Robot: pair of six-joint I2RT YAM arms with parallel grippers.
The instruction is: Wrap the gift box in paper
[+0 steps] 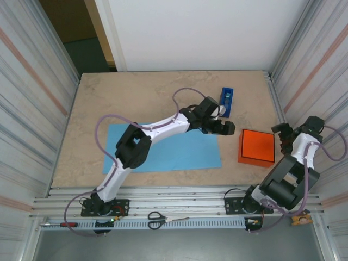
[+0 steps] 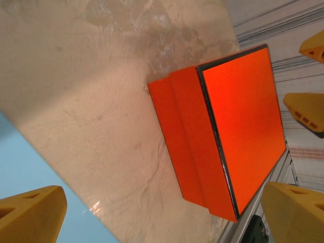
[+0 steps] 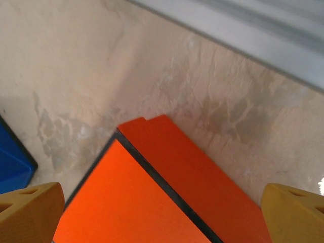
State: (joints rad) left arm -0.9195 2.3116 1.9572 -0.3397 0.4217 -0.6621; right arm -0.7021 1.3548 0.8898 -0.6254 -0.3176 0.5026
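The orange gift box (image 1: pixel 256 147) lies flat on the table at the right, off the paper; its top and side also show in the left wrist view (image 2: pixel 238 131) and the right wrist view (image 3: pixel 142 202). The blue paper (image 1: pixel 163 152) lies spread flat at mid-table, its corner in the left wrist view (image 2: pixel 20 167). My left gripper (image 1: pixel 223 128) hovers open just left of the box, over bare table (image 2: pixel 162 217), its yellow fingers (image 2: pixel 30 215) wide apart. My right gripper (image 1: pixel 285 130) is open at the box's far right corner (image 3: pixel 162 217), holding nothing.
A blue tape dispenser (image 1: pixel 227 101) stands behind the left gripper, its corner in the right wrist view (image 3: pixel 12 162). Scissors (image 1: pixel 156 219) and a red screwdriver (image 1: pixel 60 224) lie on the front rail. Corrugated walls (image 1: pixel 304 60) close in both sides.
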